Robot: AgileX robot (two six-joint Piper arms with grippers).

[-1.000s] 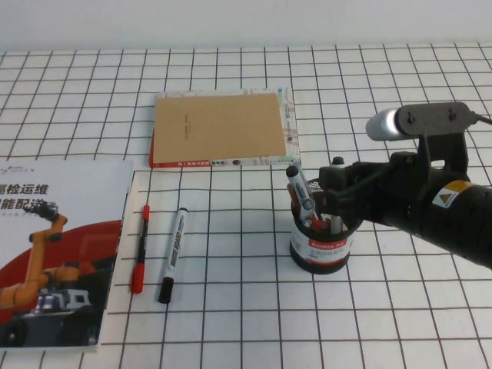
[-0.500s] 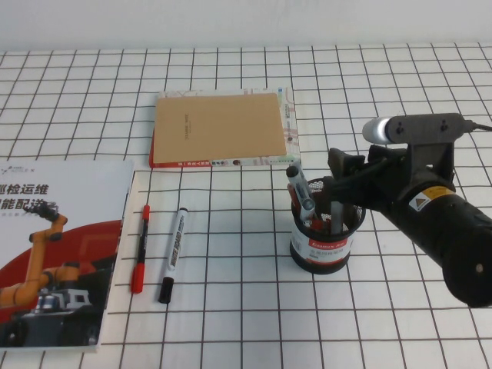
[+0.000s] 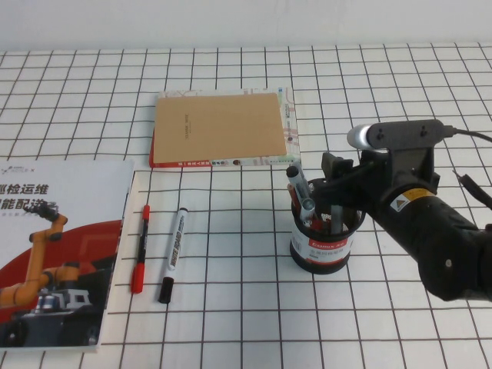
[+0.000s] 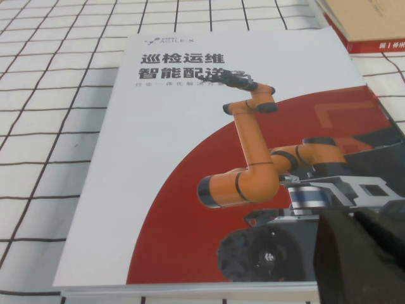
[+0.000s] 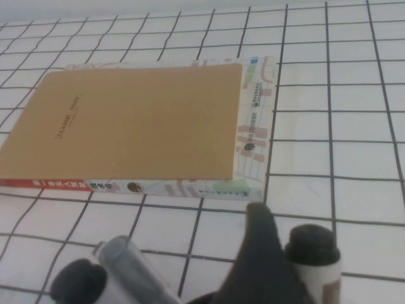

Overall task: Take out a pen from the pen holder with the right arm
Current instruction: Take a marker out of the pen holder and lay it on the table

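Note:
A black mesh pen holder (image 3: 326,244) with a red and white label stands right of centre, with several pens upright in it. One grey-capped marker (image 3: 298,187) leans out to the left. My right gripper (image 3: 344,174) hovers right over the holder's mouth, open. In the right wrist view, one of its fingers (image 5: 258,253) rests against the side of a black-capped white marker (image 5: 311,248); the other finger is out of frame. My left gripper (image 4: 357,218) hangs shut over the brochure's near corner and is out of the high view.
A tan-covered book (image 3: 219,127) lies behind the holder, to its left. A red pen (image 3: 141,247) and a black-and-white marker (image 3: 174,254) lie side by side on the table beside a robot brochure (image 3: 54,246) at the left edge.
My right wrist has swung round and settled closer over the holder, and its jaws have spread wider. The pens, book and brochure have not moved.

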